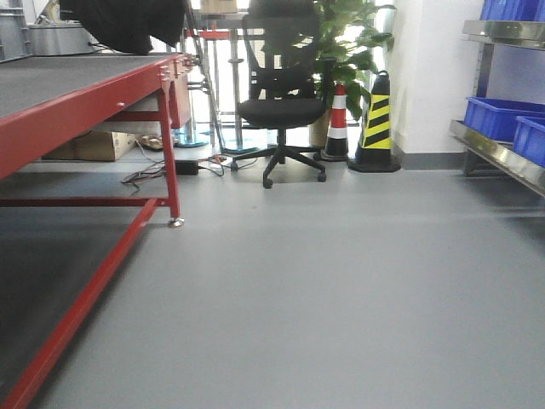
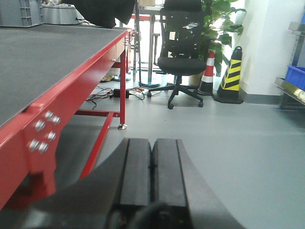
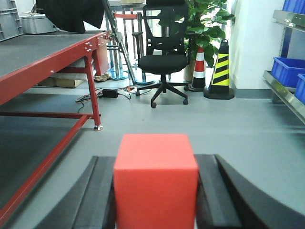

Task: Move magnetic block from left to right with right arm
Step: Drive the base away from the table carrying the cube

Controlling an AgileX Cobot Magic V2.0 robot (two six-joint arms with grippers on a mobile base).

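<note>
I see the bench (image 1: 60,81) as a red steel frame with a dark grey mat top. Along its far edge stand a grey crate (image 1: 12,34) and a metal basin (image 1: 60,39) just beside it. A black cloth (image 1: 128,21) hangs near the far right corner. The grey floor (image 1: 341,290) carries an office chair (image 1: 281,102), two striped cones (image 1: 375,123) near the wall, a cardboard box (image 1: 94,145) under the bench's far end, and loose cables (image 1: 149,175). A steel shelf (image 1: 498,153) holds blue bins (image 1: 502,118).
</note>
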